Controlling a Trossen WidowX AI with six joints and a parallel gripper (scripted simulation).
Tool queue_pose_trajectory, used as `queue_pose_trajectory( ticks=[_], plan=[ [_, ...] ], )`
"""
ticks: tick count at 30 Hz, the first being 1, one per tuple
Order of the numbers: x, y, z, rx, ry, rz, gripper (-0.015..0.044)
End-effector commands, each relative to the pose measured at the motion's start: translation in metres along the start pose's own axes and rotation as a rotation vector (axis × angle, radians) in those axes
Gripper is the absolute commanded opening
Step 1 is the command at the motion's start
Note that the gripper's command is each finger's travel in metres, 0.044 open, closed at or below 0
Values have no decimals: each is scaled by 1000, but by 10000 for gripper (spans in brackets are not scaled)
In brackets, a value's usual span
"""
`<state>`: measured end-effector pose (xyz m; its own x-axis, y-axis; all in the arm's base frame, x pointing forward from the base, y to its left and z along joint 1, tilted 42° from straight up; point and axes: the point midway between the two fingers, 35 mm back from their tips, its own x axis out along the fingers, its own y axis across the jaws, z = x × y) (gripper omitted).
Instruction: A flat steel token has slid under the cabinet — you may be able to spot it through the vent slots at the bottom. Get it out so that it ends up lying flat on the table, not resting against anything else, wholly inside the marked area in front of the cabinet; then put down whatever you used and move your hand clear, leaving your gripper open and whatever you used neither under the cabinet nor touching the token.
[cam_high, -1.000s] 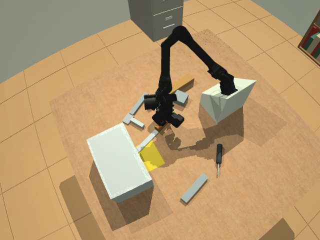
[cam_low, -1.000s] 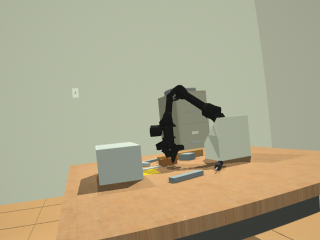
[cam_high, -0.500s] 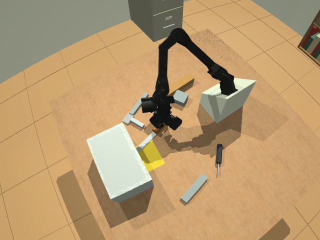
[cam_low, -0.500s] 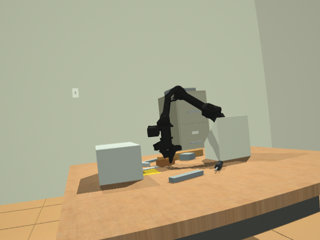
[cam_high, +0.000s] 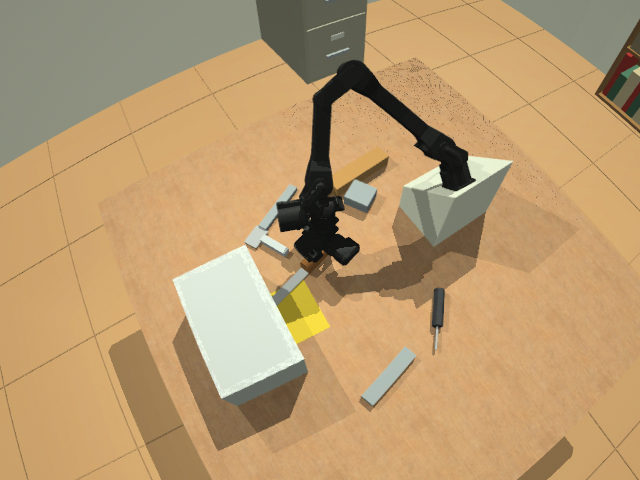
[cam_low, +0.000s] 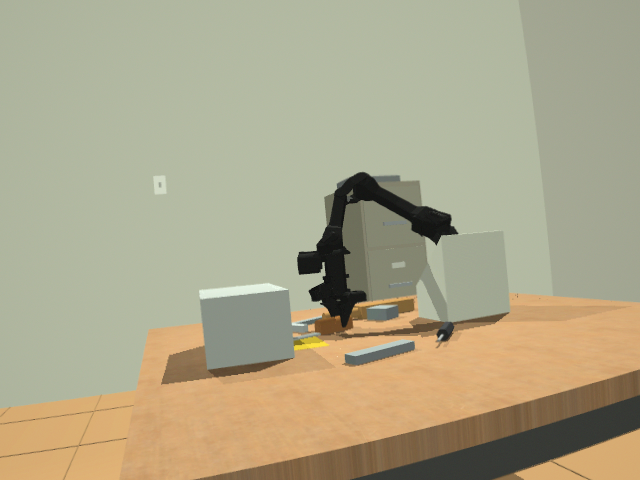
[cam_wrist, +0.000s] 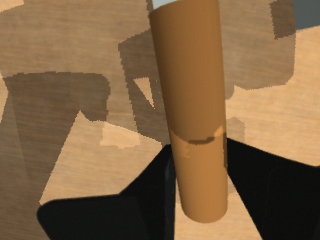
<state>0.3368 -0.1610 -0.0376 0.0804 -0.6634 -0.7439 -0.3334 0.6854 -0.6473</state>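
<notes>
My gripper (cam_high: 326, 254) (cam_low: 343, 316) (cam_wrist: 195, 146) is shut on the round wooden handle (cam_high: 310, 264) (cam_low: 329, 326) (cam_wrist: 190, 75) of a tool, low over the table. The tool's flat grey blade (cam_high: 292, 285) (cam_low: 307, 336) (cam_wrist: 162, 3) runs from the handle to the front of the pale cabinet (cam_high: 237, 325) (cam_low: 248, 330), across a corner of the yellow marked area (cam_high: 312, 327) (cam_low: 311, 343). The blade's far end is hidden at the cabinet. The marked area lies against the cabinet's front. The token is not visible, and the vent slots do not show.
A grey T-shaped piece (cam_high: 274, 244) lies behind the tool. A grey block (cam_high: 360, 195) (cam_low: 382, 312) and a wooden beam (cam_high: 364, 166) (cam_low: 403, 305) lie farther back. A grey bar (cam_high: 387, 378) (cam_low: 379, 352) and a screwdriver (cam_high: 438, 307) (cam_low: 445, 331) lie nearer the front. A pale pedestal (cam_high: 457, 214) (cam_low: 475, 276) stands under my arm's base.
</notes>
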Motion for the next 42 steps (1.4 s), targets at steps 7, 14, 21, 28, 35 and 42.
queue_pose_trajectory(
  ticks=[7,14,21,28,35,42],
  plan=[
    [0,0,12,5,0,-1,0],
    [0,0,20,5,0,-1,0],
    [0,0,28,6,0,-1,0],
    [0,0,35,6,-1,-1,0],
    [0,0,43,6,-1,-1,0],
    [0,0,50,6,-1,-1,0]
  ],
)
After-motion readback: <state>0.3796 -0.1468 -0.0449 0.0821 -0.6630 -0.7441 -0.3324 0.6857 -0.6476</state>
